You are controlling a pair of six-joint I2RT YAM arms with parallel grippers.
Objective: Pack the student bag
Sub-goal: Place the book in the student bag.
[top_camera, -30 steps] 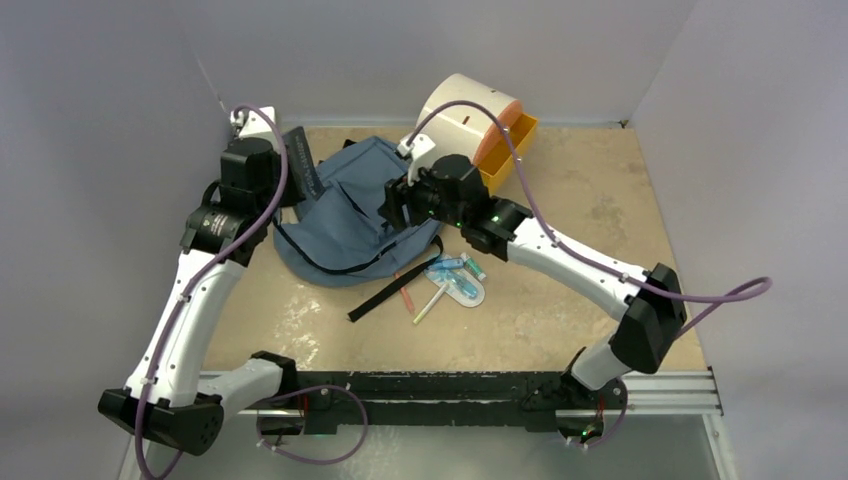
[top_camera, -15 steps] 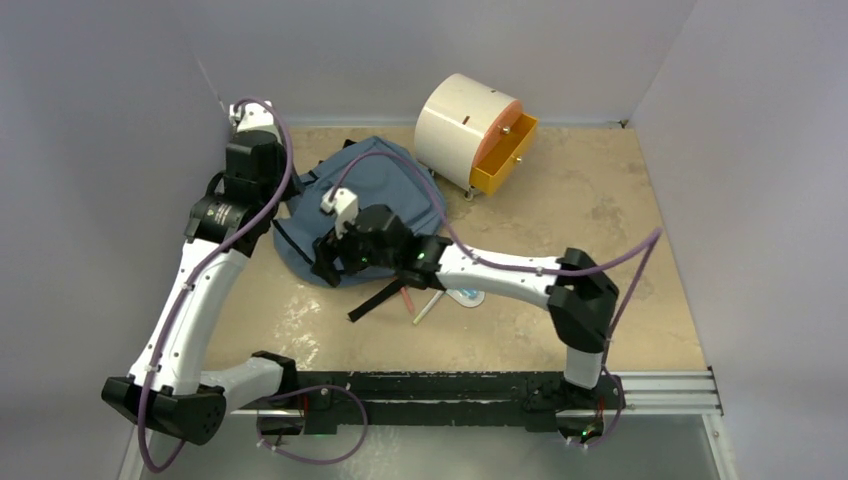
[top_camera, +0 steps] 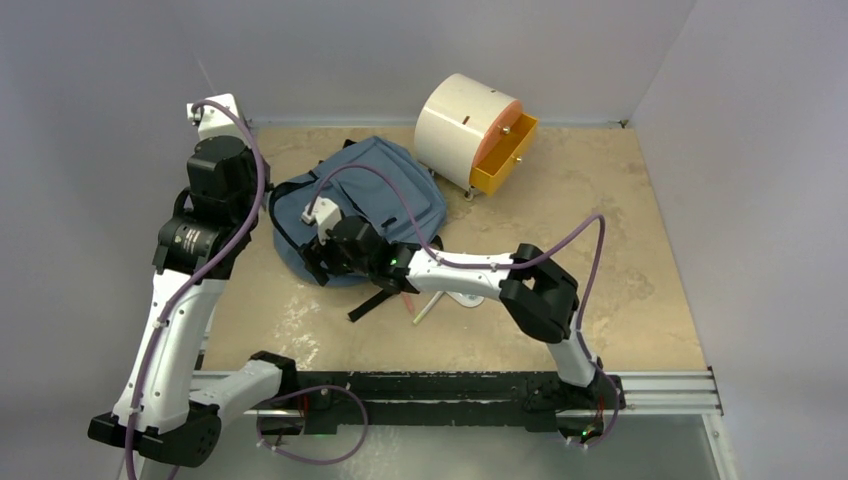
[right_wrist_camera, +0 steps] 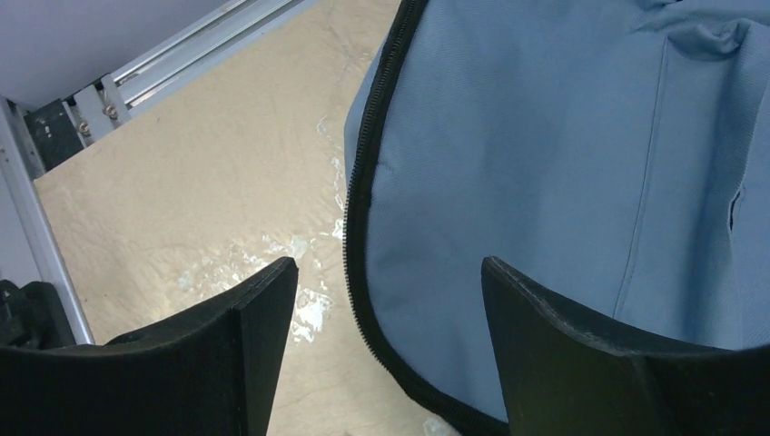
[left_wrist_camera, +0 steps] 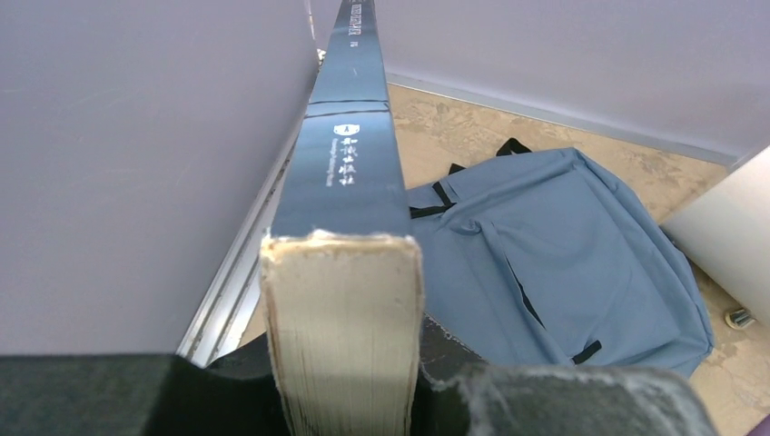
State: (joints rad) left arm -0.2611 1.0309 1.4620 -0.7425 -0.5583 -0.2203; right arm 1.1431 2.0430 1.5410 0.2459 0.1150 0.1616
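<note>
Swinging my right end effector (right_wrist_camera: 386, 272), now spread wider, across to the zipper (right_wrist_camera: 359, 227) at the 7 o'clock edge of the student bag (top_camera: 375, 190), lying at 10 o'clock on the tabletop (top_camera: 600, 250), I judge I'm set to open it for the book (left_wrist_camera: 350, 173) my left end effector (left_wrist_camera: 345, 381) pinches.

Left gripper (left_wrist_camera: 345, 400) seen as black padding along the bottom edge, jaws pressed against both sides of a thick book (left_wrist_camera: 350, 182). Book's cream page block faced the lens, ragged at the top corner; its dark glossy spine, with small white characters, ran away toward the top of the frame. Grey wall (left_wrist_camera: 136, 136) close on the left, a metal rail (left_wrist_camera: 238, 272) at its foot. Right of the book, the slate-blue student bag (left_wrist_camera: 563, 254) lay flat on the tan bench (left_wrist_camera: 454, 123), black straps and zipper lines showing. Curved cream cabinet (left_wrist_camera: 726, 227) edge at far right, a small caster (left_wrist_camera: 740, 318) beneath it, just beside the bag.
</note>
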